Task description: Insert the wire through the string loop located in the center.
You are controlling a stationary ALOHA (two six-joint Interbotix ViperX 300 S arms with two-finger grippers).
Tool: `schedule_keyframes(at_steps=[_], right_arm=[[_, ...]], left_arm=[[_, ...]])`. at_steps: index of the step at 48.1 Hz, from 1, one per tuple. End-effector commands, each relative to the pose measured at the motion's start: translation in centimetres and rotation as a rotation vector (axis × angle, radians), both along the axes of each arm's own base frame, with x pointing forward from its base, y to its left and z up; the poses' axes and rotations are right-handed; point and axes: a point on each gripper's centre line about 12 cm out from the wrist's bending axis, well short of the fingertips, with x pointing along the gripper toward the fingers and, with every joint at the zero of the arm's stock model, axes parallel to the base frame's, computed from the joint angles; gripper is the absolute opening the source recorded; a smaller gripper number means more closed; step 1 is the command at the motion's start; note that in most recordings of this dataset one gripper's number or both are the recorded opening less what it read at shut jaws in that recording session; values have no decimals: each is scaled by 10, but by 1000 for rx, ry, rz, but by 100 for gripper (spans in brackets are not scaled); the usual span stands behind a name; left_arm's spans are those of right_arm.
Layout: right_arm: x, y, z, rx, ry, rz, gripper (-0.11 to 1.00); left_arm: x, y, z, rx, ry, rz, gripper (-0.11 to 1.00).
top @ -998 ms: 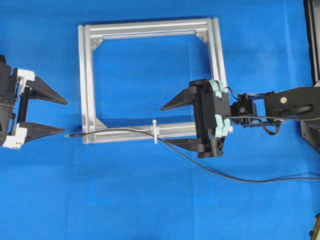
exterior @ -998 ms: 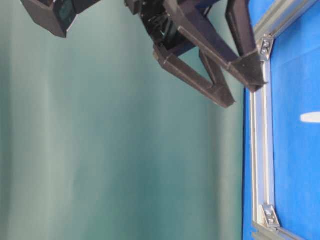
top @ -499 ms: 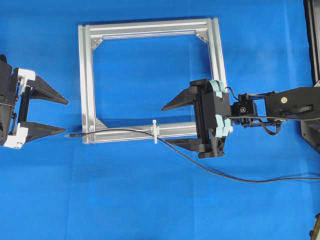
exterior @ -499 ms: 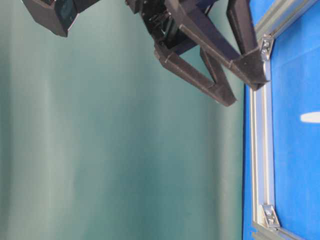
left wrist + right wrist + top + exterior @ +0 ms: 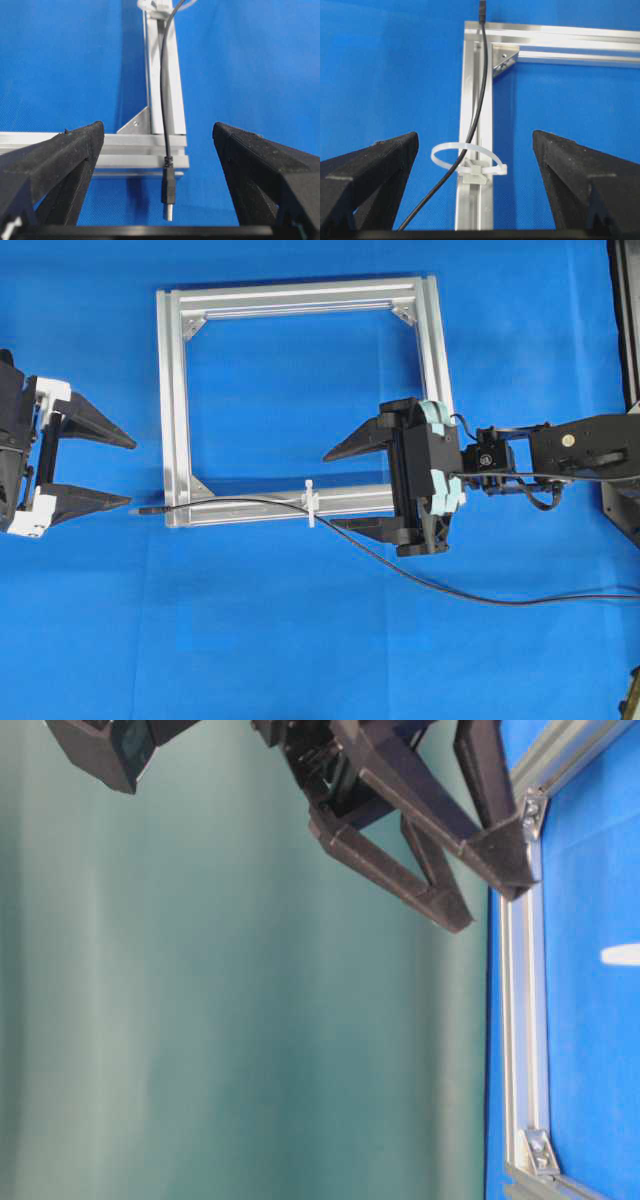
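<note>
- We found the wire (image 5: 470, 131) already passing through the string loop (image 5: 467, 159), which stood on the near rail of the aluminium frame (image 5: 172, 400); its plug tip (image 5: 168, 192) lay on the desk (image 5: 300, 640) just past the frame's corner.
- We noted the left gripper (image 5: 160, 150) with jaws spread wide on either side of the plug, holding nothing.
- We noted the right gripper (image 5: 475, 150) likewise spread, straddling the loop and rail, gripping nothing.
- We judged that the step in hand was securing the threaded end: the left jaws ought to close squarely on the plug body, then draw gently along the rail.
- We flagged the frame's corner bracket (image 5: 136, 122) close beside the plug, and the flimsy loop, as hazards to any sideways tug.
</note>
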Motion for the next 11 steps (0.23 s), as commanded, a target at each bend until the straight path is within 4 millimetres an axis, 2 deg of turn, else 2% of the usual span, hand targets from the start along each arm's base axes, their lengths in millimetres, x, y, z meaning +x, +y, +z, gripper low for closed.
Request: schedule_keyframes(at_steps=[1,11], right_arm=[[0,-1,11,2,-34,-1,83],[0,-1,11,7,-33,-4,83]], left_arm=[[5,0,8,2,-28,1,84],[5,0,8,2,-28,1,84]])
